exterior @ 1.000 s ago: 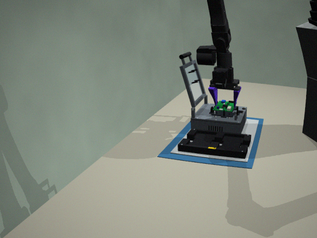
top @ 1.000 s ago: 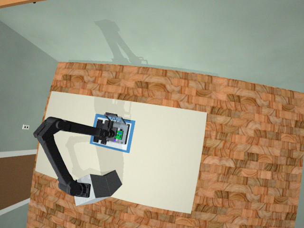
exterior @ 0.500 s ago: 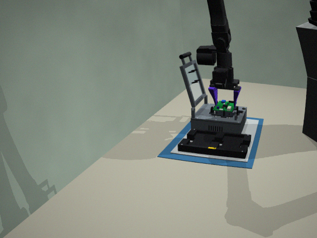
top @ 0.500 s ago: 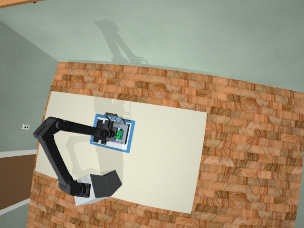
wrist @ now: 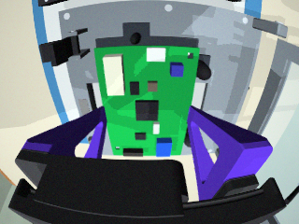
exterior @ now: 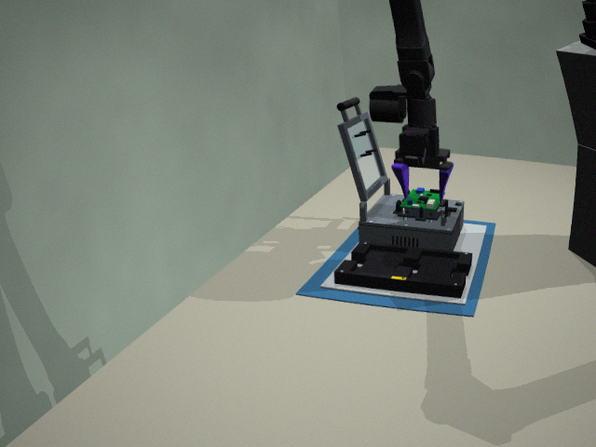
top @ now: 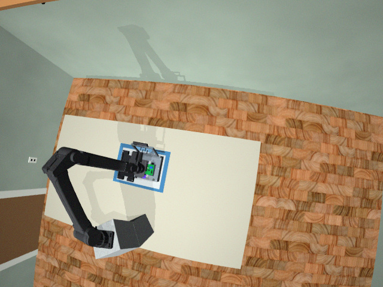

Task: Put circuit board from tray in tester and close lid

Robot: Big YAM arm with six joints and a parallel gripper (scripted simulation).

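The circuit board (top: 150, 170) (exterior: 416, 200) (wrist: 126, 100) lies between the jaws (top: 148, 170) (exterior: 424, 196) over the tester (top: 157, 160) (exterior: 409, 233) (wrist: 224, 51), connector end toward the lone post (exterior: 421, 211) (wrist: 135, 37); whether they grip its long edges, I cannot tell

No clear change shows between the earlier pictures and now.
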